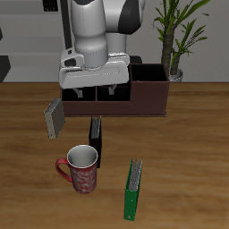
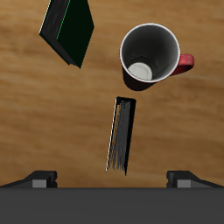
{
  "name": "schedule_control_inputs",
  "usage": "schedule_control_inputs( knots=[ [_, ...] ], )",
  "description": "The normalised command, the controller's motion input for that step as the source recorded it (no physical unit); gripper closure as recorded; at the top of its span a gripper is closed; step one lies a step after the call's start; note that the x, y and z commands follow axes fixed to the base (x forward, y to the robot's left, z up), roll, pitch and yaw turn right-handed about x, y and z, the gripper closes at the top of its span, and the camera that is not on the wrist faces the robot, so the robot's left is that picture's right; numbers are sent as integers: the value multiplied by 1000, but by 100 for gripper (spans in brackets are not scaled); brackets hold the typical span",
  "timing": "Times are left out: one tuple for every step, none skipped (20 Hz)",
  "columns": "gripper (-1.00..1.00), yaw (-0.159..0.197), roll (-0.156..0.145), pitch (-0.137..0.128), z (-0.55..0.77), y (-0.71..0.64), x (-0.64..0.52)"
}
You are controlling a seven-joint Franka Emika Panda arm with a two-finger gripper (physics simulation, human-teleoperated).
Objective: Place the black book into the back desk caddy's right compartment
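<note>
The black book (image 1: 96, 141) stands on its edge on the table, in front of the back desk caddy (image 1: 148, 100) and just behind the mug. In the wrist view the black book (image 2: 122, 134) lies directly below me, pale page edge showing. My gripper (image 1: 97, 95) hangs open and empty above the book, in front of the caddy's middle; its fingertips (image 2: 39, 179) are spread wide on either side of the book's line, well above it. The caddy's end section by the plant (image 1: 148, 73) shows open; my hand hides the other sections, so I cannot tell which is the right compartment.
A red mug (image 1: 80, 168) (image 2: 150, 57) stands near the table's front, close to the black book. A green book (image 1: 133, 190) (image 2: 68, 31) stands near the front edge. A grey book (image 1: 54, 118) leans beside the caddy's end. A potted plant (image 1: 174, 36) stands behind the caddy.
</note>
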Motion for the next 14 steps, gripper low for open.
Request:
schedule_control_inputs(
  knots=[
    [-100,96,48,20,-334,180,82],
    [-100,36,-24,-24,-191,17,29],
    [-100,18,13,-7,-139,-20,32],
    [-100,-6,23,17,-363,-25,77],
    [-100,42,33,-35,-188,12,54],
    [-100,0,0,0,0,0,0],
    [-100,-78,-34,-24,-404,-146,142],
    [-100,0,0,0,-8,107,-30],
    [-100,21,12,4,-179,40,37],
    [-100,4,20,37,-256,-22,52],
    [-100,47,44,1,-299,-52,62],
    [-100,-58,-11,3,-234,-154,102],
    [-100,2,-6,-1,-140,17,6],
    [-100,33,31,-12,-359,-95,124]
  ],
)
